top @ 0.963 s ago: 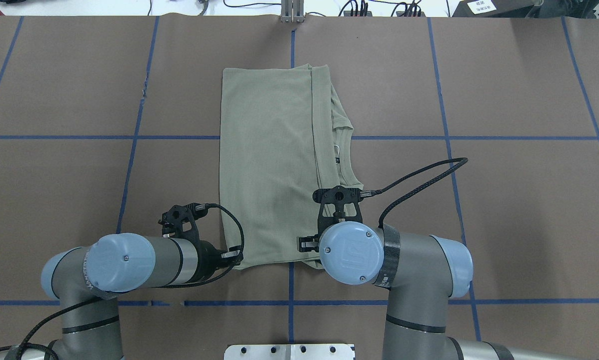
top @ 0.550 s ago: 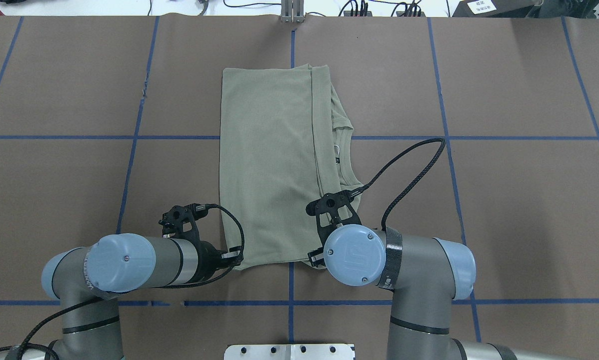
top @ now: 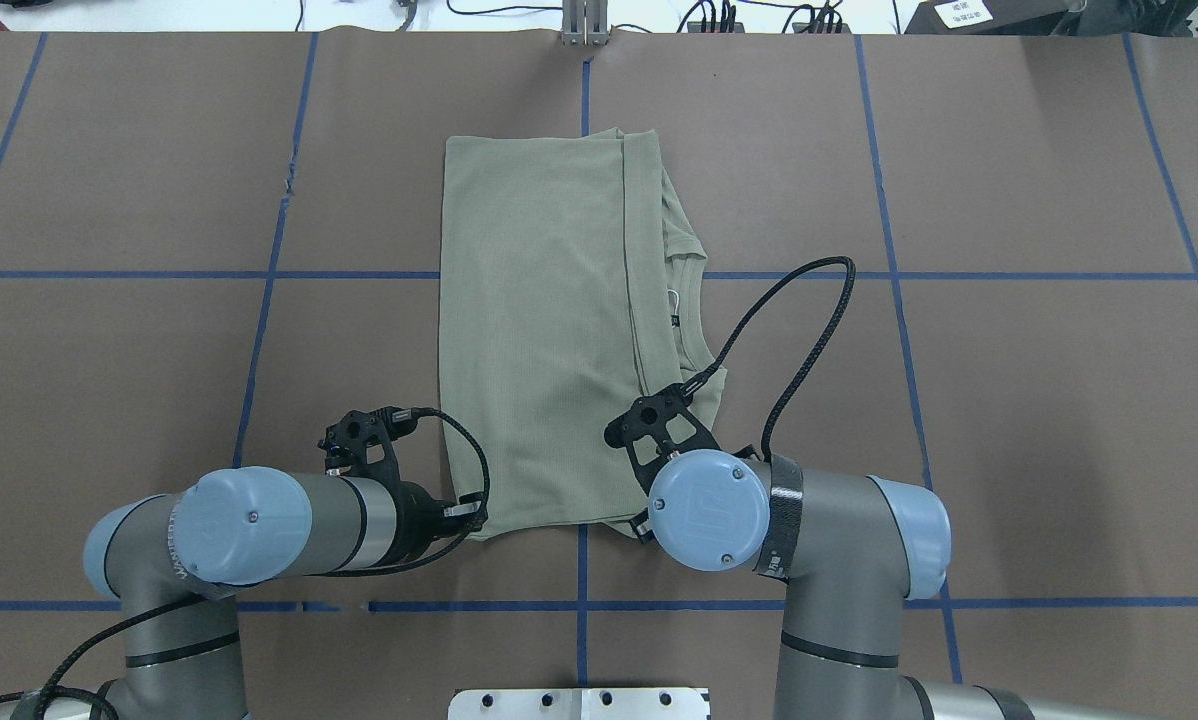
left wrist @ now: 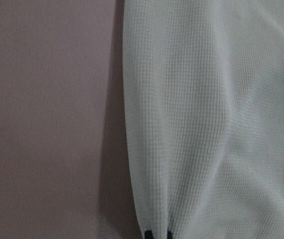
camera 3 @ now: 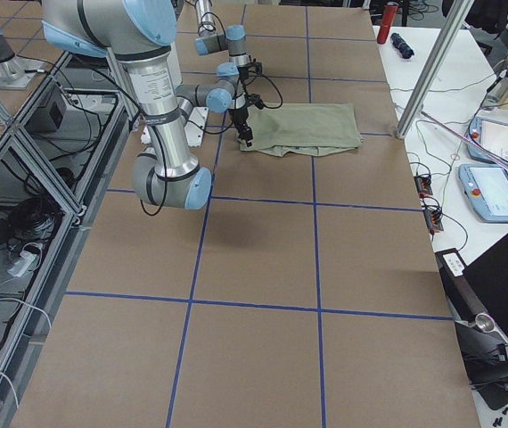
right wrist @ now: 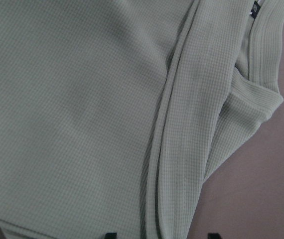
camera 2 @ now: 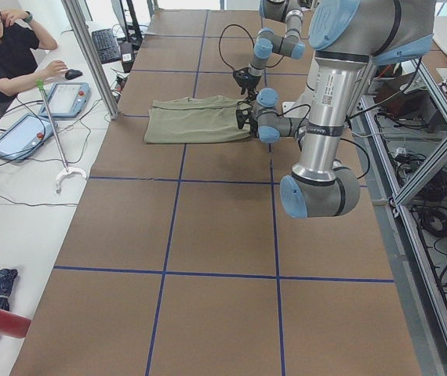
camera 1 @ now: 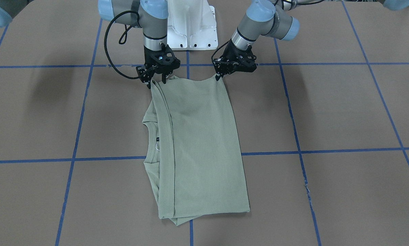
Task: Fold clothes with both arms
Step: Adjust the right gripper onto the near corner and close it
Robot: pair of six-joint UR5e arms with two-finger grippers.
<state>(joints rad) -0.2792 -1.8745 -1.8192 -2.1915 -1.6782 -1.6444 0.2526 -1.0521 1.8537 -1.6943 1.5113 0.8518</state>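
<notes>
The clothes are one pale green shirt (camera 1: 197, 147) lying folded lengthwise on the brown table (top: 1009, 400), its neck (top: 694, 300) toward my right. My left gripper (camera 1: 219, 77) is shut on the shirt's near left corner, which rises into a small peak. In the left wrist view its fingertips (left wrist: 147, 233) sit close together with cloth pinched between them. My right gripper (camera 1: 155, 82) stands open over the near right corner, by the folded band. The right wrist view shows its fingertips (right wrist: 111, 235) wide apart with cloth (right wrist: 82, 99) spread between them.
Blue tape lines (top: 259, 275) divide the table into squares. The white pedestal (camera 1: 191, 30) stands at the robot's edge behind both grippers. The right arm's black cable (top: 819, 330) loops above the table. A person (camera 2: 4, 55) sits at a side bench with tablets (camera 2: 19, 133).
The right arm has drawn back toward the robot's edge and turned its wrist, with its cable loop swinging inward. The left arm and the shirt have stayed put.
</notes>
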